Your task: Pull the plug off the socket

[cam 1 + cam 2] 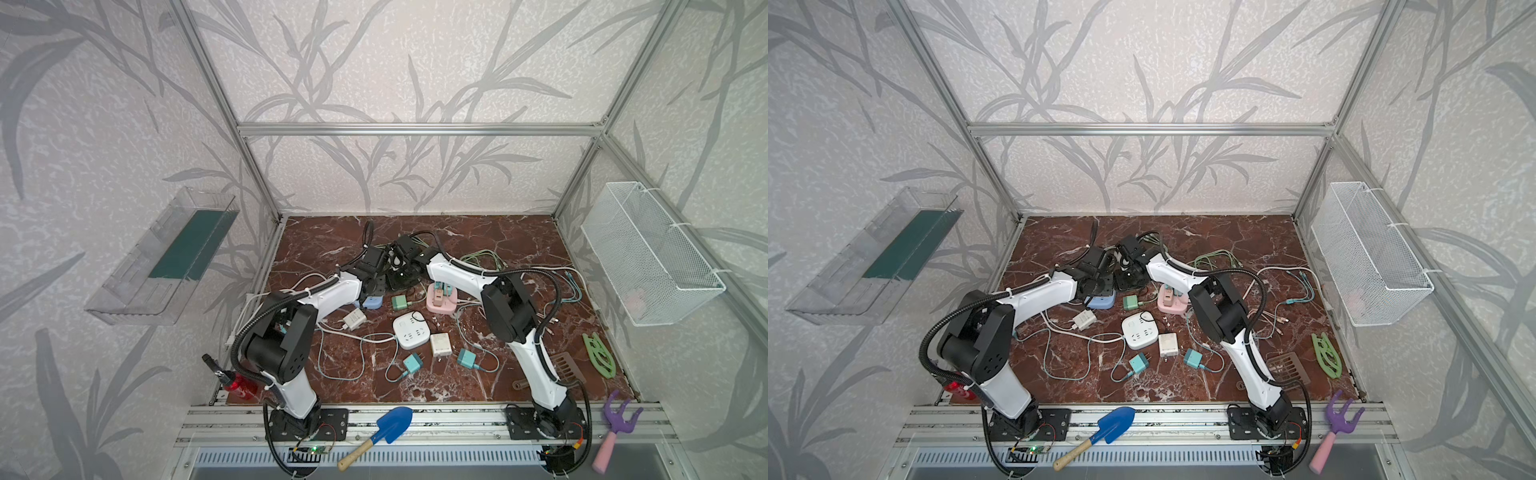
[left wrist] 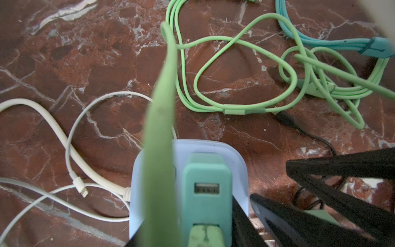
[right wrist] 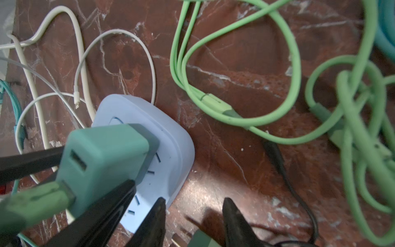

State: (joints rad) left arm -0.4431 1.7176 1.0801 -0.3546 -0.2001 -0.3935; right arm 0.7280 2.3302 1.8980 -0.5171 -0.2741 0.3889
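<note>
The left tool is closing on the teal plug, with 1 finger on each of 2 opposite sides. That placement suits a straight pull away from the pale blue socket. The plug sits seated in the socket's face. The socket lies flat on the table, a little left of its middle in both top views. A green cable is plugged into the plug's outer end.

Just right of it, the right tool stands released, its 2 fingers apart with only table between them. 1 fingertip rests on the socket's corner, probably to pin the block down so it does not lift with the plug.

White cords curl just beside the socket. In a top view a white charger, a green adapter and a pink socket lie nearby. The green cable tangle lies further right. I judge the tethered cable may drag, and the 2 tools work very close together.
</note>
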